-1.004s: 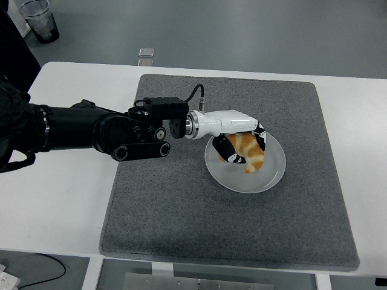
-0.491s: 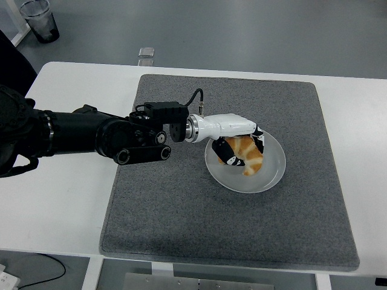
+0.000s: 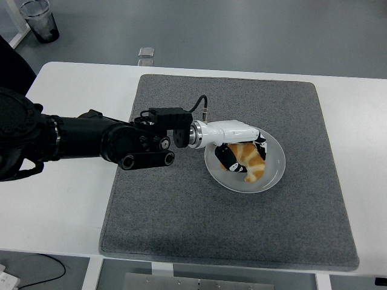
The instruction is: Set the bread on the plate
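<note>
- We read this as the placing step: our left hand is curled around the bread, low over the plate.
- Bread looks to touch the plate; not certain.
- Next, we judge: loosen fingers, lift clear without dragging it.
- Grey mat on the white table; grey floor beyond, a cup far left.

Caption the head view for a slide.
Left hand holds the bread over the plate on the grey mat.
</note>
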Robot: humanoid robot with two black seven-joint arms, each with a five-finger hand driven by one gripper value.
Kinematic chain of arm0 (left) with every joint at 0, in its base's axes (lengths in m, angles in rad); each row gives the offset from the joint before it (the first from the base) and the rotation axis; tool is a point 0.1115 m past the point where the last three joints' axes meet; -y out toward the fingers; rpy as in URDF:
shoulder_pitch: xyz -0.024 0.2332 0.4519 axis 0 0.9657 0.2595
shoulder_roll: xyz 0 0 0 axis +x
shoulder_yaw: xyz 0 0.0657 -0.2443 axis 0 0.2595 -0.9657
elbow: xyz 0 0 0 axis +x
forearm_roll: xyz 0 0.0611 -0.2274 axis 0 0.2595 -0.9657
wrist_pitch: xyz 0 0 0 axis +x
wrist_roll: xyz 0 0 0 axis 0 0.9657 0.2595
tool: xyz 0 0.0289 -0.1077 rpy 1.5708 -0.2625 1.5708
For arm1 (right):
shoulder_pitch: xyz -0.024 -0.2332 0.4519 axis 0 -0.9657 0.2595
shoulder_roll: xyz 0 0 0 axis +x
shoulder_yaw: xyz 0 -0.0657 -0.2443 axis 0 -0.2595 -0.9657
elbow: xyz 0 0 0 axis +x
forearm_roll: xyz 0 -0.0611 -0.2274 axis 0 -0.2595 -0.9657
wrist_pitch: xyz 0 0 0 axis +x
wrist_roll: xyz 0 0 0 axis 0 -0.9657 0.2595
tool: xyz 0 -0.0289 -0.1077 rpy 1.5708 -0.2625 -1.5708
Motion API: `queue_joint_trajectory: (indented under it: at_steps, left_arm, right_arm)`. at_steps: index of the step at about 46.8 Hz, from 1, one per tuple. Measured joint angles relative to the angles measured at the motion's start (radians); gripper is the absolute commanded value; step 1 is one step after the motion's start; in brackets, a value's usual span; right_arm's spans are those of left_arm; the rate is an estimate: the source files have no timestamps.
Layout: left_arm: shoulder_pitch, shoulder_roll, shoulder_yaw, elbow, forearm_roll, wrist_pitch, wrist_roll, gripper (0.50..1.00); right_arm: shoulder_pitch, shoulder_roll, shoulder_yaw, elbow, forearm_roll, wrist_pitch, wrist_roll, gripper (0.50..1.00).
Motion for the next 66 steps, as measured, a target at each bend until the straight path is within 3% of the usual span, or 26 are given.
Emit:
queue_joint_trajectory:
  at_steps: [16, 20, 24, 35, 38, 48, 66]
  left_arm:
    - [0.0, 0.0, 0.001, 0.0, -0.001, 0.019, 0.002, 0.51]
    - [0.001, 0.0, 0.001, 0.0, -0.001, 0.025, 0.002, 0.608]
    - [0.004, 0.0, 0.0, -0.002, -0.002, 0.027, 0.002, 0.745]
    - [0.021, 0.0, -0.003, -0.008, -0.004, 0.027, 0.002, 0.949]
    - [0.021, 0.0, -0.004, -0.011, -0.009, 0.027, 0.002, 0.983]
    - [0.017, 0.003, -0.018, -0.017, -0.022, 0.028, 0.001, 0.992]
    - [-0.001, 0.054, -0.165, -0.049, -0.027, 0.022, 0.002, 0.999]
  right_arm:
    - [0.0, 0.0, 0.0, 0.0, 0.001, 0.0, 0.0, 0.952]
    - [-0.001, 0.0, 0.0, 0.0, 0.001, 0.0, 0.0, 0.952]
    - [0.0, 0.0, 0.0, 0.0, 0.001, 0.0, 0.0, 0.952]
    - [0.0, 0.0, 0.0, 0.0, 0.001, 0.0, 0.0, 0.952]
    - [0.0, 0.0, 0.0, 0.0, 0.001, 0.0, 0.0, 0.952]
    - [0.0, 0.0, 0.0, 0.0, 0.0, 0.0, 0.0, 0.952]
    - [0.0, 0.0, 0.0, 0.0, 0.0, 0.0, 0.0, 0.952]
